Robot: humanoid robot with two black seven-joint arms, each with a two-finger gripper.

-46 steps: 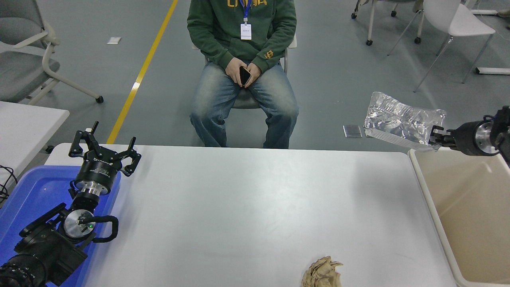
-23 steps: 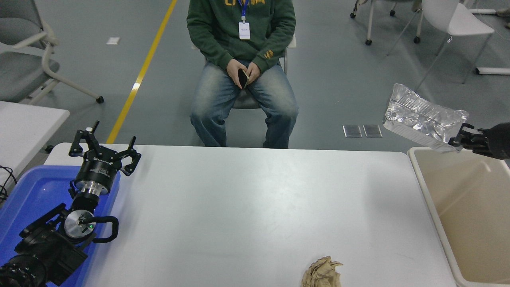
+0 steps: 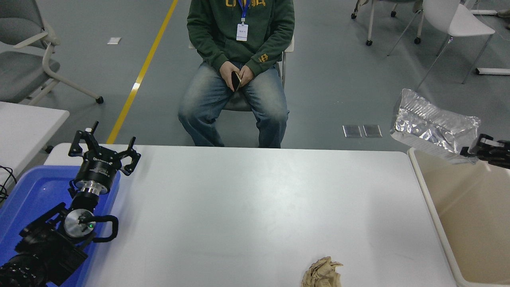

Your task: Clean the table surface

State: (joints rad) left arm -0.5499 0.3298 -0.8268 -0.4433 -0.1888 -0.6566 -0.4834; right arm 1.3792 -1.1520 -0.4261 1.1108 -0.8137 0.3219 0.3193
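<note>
While cropped, right gripper [image 3: 470, 150] pinches foil tray [image 3: 432, 125].

High head view over table surface [image 3: 255, 207]

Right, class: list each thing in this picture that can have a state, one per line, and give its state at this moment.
Left gripper: open, parked over the blue tray.
Right gripper: shut on the foil tray.
Foil tray: crumpled, tilted, held in the air above the beige bin's far corner.
Beige bin: open; what shows of its inside is bare.
Crumpled paper: lying on the table surface at its near edge.
</note>
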